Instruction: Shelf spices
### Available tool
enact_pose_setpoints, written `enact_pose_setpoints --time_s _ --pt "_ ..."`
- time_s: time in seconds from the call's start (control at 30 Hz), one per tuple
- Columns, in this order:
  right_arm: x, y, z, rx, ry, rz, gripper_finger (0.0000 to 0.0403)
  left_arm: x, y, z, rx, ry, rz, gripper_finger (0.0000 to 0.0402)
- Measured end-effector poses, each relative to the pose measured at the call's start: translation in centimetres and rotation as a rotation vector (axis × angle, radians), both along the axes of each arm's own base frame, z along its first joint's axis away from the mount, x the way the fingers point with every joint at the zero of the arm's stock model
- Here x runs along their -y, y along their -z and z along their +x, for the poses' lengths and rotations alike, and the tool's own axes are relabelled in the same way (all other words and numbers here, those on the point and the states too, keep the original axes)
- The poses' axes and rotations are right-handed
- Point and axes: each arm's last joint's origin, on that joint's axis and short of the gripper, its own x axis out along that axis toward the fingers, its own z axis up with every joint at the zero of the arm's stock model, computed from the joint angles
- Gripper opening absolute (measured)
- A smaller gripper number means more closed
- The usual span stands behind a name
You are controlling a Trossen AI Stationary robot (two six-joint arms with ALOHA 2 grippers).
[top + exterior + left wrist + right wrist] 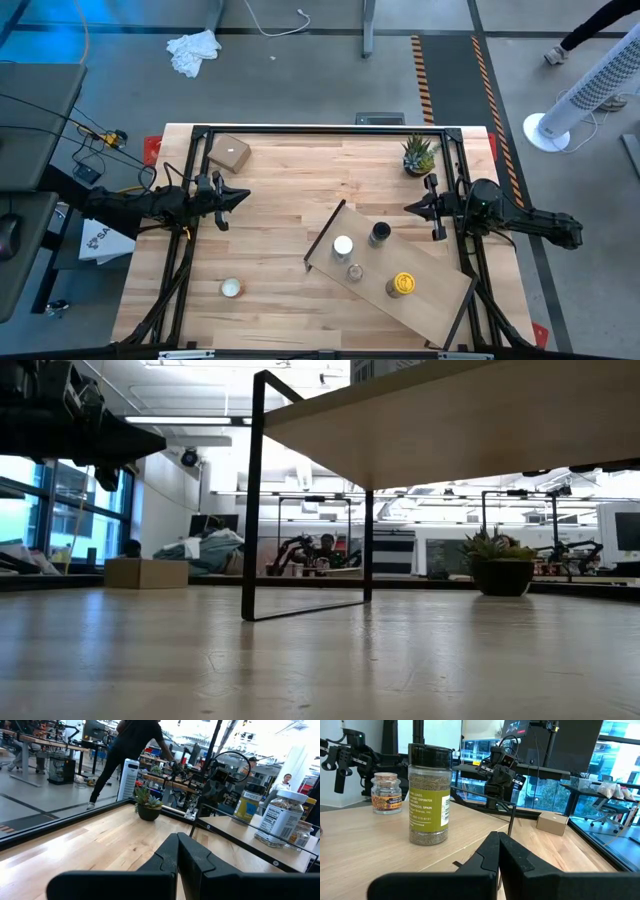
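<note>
Yellow jar (401, 285) (black-capped jar (379, 234) beside).

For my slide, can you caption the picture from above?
Four spice jars stand on the shelf; the left gripper and right gripper wait nearby, jaws shut.

A small potted plant (419, 154) stood near the far right corner of the wooden worktop (280, 200), while a small cardboard box (229, 153) sat near the far left corner and a little round tin (231, 288) lay close to the near left edge. On the grey floor beyond the worktop lay a crumpled white cloth (193, 51) and a loose white cable (285, 22), and a white tower fan (585, 95) stood off to the right beside strips of orange-and-black hazard tape (422, 66). In the room behind, a person in dark clothes (129, 751) stood reaching toward equipment at a bench.
</note>
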Motion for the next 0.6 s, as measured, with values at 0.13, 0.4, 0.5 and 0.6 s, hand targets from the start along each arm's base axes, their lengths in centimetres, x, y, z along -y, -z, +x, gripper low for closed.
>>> enact_pose_setpoints --time_s 0.13,0.4,0.5,0.6 --pt "0.0 0.0 0.0 0.000 0.000 0.000 0.0000 0.0 0.0 0.0 0.000 0.000 0.000 0.0001" --pt "0.0 0.0 0.0 0.000 0.000 0.000 0.0000 0.0 0.0 0.0 0.000 0.000 0.000 0.0001" --pt "0.0 -0.3 0.0 0.030 0.000 -0.004 0.0000 0.0 0.0 0.0 0.000 0.000 0.000 0.0001" --pt "-0.1 -2.6 -0.5 0.255 -0.033 0.121 0.0000 0.0 0.0 0.0 0.000 0.000 0.000 0.0001"
